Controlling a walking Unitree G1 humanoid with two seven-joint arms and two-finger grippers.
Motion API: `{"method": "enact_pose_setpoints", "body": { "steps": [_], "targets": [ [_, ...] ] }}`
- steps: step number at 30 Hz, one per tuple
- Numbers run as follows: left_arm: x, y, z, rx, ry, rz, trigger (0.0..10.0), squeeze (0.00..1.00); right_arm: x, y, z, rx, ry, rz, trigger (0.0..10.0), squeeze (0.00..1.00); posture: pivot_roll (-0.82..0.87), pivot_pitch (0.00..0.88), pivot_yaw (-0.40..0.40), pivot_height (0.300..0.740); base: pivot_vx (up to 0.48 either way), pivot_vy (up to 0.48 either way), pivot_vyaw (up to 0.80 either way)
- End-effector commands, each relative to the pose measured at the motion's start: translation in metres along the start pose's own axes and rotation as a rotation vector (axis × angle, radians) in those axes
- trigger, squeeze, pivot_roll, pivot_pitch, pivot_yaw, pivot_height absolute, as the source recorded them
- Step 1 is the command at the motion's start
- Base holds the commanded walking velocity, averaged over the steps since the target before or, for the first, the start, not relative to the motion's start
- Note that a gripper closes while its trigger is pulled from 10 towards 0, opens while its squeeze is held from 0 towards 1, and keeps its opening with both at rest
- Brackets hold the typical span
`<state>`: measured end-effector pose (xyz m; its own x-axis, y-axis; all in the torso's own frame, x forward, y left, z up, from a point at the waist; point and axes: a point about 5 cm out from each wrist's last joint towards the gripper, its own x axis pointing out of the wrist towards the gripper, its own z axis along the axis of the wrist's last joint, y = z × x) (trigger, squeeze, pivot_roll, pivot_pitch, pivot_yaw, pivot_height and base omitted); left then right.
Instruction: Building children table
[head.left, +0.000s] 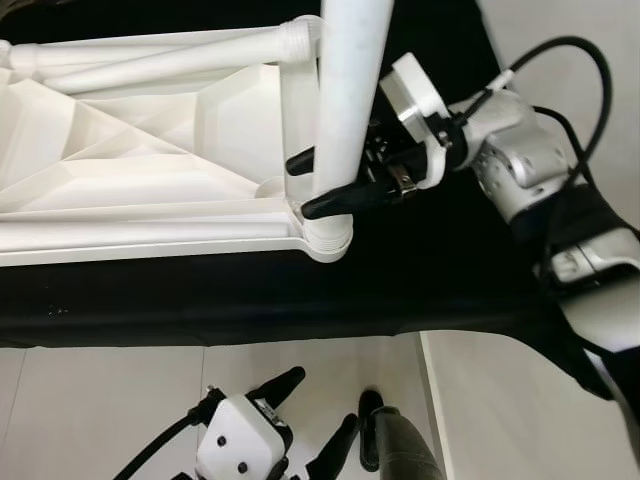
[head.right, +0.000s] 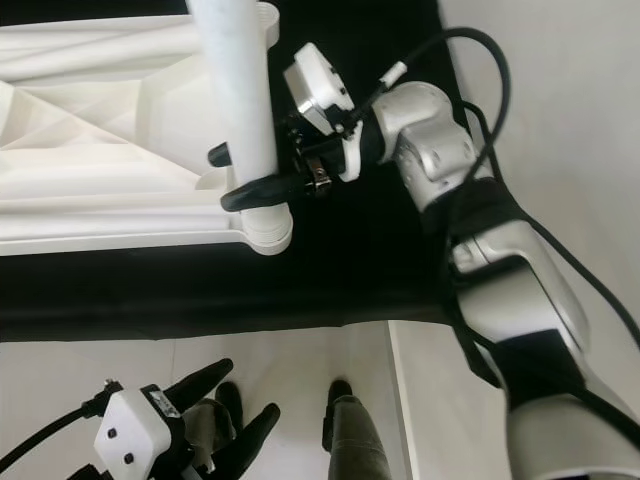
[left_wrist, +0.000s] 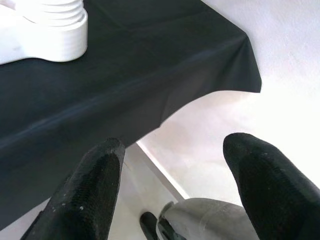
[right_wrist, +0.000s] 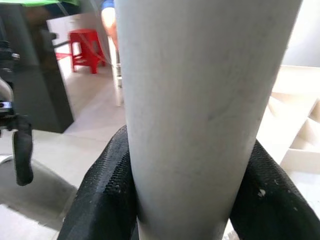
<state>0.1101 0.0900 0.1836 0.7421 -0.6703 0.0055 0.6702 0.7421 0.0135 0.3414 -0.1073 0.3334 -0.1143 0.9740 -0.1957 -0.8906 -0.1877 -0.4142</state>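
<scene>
Right claw (head.left: 322, 182) clamps the white table leg (head.left: 345, 90) just above its corner socket (head.left: 327, 240); smooth, stiff, light plastic may slip, while left claw (head.left: 300, 420) hangs open

The right arm (head.right: 440, 150) is shiny silver with black bands and a thick black cable looping over it. A boxy white block sits at its wrist. The left gripper (head.left: 290, 425) has a white box with small black screws and long black fingers (left_wrist: 90, 185).
</scene>
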Motion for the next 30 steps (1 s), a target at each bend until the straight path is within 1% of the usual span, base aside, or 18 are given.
{"method": "enact_pose_setpoints", "body": {
  "steps": [1, 3, 9, 13, 14, 16, 17, 18, 19, 20, 21, 22, 23, 24, 25, 26, 28, 30],
  "targets": [
    [-0.001, -0.001, -0.004, -0.021, 0.024, -0.001, 10.0, 0.0, -0.003, 0.008, -0.028, 0.109, 0.088, -0.02, 10.0, 0.0, 0.07, 0.446, -0.004, 0.74, 0.0, 0.0, 0.0],
    [-0.001, -0.001, -0.004, -0.021, 0.024, -0.002, 10.0, 0.0, -0.004, 0.008, -0.029, 0.107, 0.088, -0.03, 10.0, 0.0, 0.07, 0.445, -0.003, 0.74, 0.0, 0.0, 0.0],
    [0.002, 0.001, -0.005, -0.013, 0.023, -0.002, 10.0, 0.0, -0.013, 0.01, -0.035, 0.121, 0.121, -0.154, 10.0, 0.0, 0.06, 0.435, 0.002, 0.74, 0.0, 0.0, 0.0],
    [0.002, 0.002, -0.006, -0.012, 0.022, -0.001, 10.0, 0.0, -0.019, 0.009, -0.034, 0.127, 0.147, -0.268, 10.0, 0.0, 0.05, 0.434, 0.002, 0.74, 0.0, 0.0, 0.0],
    [0.002, 0.002, -0.006, -0.012, 0.022, -0.001, 10.0, 0.0, -0.019, 0.009, -0.034, 0.127, 0.147, -0.268, 10.0, 0.0, 0.05, 0.434, 0.002, 0.74, 0.0, 0.0, 0.0],
    [0.002, 0.002, -0.007, -0.012, 0.022, -0.001, 10.0, 0.0, -0.022, 0.011, -0.039, 0.171, 0.164, -0.42, 10.0, 0.0, 0.04, 0.427, -0.017, 0.74, 0.0, 0.0, 0.0],
    [0.002, 0.002, -0.007, -0.012, 0.022, -0.001, 10.0, 0.0, -0.022, 0.011, -0.039, 0.171, 0.164, -0.42, 10.0, 0.0, 0.04, 0.427, -0.017, 0.74, 0.0, 0.0, 0.0],
    [0.002, 0.001, -0.007, -0.012, 0.023, 0.0, 10.0, 0.0, -0.021, 0.016, -0.049, 0.192, 0.208, -0.671, 10.0, 0.0, 0.04, 0.426, -0.024, 0.74, 0.0, 0.0, 0.0],
    [0.002, 0.001, -0.007, -0.012, 0.023, 0.0, 10.0, 0.0, -0.021, 0.016, -0.049, 0.192, 0.208, -0.671, 10.0, 0.0, 0.04, 0.426, -0.024, 0.74, 0.0, 0.0, 0.0],
    [0.001, 0.003, -0.007, -0.012, 0.022, 0.007, 10.0, 0.0, -0.012, 0.042, -0.065, 0.286, 0.236, -0.941, 10.0, 0.0, 0.03, 0.433, -0.021, 0.74, 0.0, 0.0, 0.0],
    [0.001, 0.003, -0.007, -0.012, 0.022, 0.007, 10.0, 0.0, -0.012, 0.042, -0.065, 0.286, 0.236, -0.941, 10.0, 0.0, 0.03, 0.433, -0.021, 0.74, 0.0, 0.0, 0.0],
    [0.001, 0.005, -0.006, -0.012, 0.02, 0.011, 10.0, 0.0, -0.006, 0.073, -0.073, 0.346, 0.272, -1.114, 10.0, 0.0, 0.02, 0.443, 0.01, 0.74, 0.0, 0.0, 0.0],
    [0.001, 0.005, -0.006, -0.012, 0.02, 0.011, 10.0, 0.0, -0.006, 0.073, -0.073, 0.346, 0.272, -1.114, 10.0, 0.0, 0.02, 0.443, 0.01, 0.74, 0.0, 0.0, 0.0],
    [0.002, 0.007, -0.006, -0.01, 0.019, 0.006, 10.0, 0.0, -0.002, 0.093, -0.075, 0.354, 0.3, -1.218, 10.0, 0.0, 0.02, 0.44, 0.022, 0.74, 0.0, 0.0, 0.0],
    [0.003, 0.009, -0.007, -0.006, 0.021, -0.004, 10.0, 0.0, 0.008, 0.1, -0.075, 0.367, 0.283, -1.227, 10.0, 0.0, 0.03, 0.43, 0.028, 0.74, 0.0, 0.0, 0.0],
    [0.003, 0.009, -0.007, -0.006, 0.021, -0.004, 10.0, 0.0, 0.008, 0.1, -0.075, 0.367, 0.283, -1.227, 10.0, 0.0, 0.03, 0.43, 0.028, 0.74, 0.0, 0.0, 0.0],
    [0.005, 0.011, -0.009, 0.002, 0.025, -0.018, 10.0, 0.0, 0.021, 0.094, -0.074, 0.367, 0.246, -1.202, 10.0, 0.0, 0.03, 0.407, 0.03, 0.74, 0.0, 0.0, 0.0],
    [0.007, 0.013, -0.011, 0.007, 0.025, -0.017, 10.0, 0.0, 0.025, 0.09, -0.074, 0.383, 0.241, -1.213, 10.0, 0.0, 0.03, 0.396, 0.024, 0.74, 0.0, 0.0, 0.0]
  ]
}}
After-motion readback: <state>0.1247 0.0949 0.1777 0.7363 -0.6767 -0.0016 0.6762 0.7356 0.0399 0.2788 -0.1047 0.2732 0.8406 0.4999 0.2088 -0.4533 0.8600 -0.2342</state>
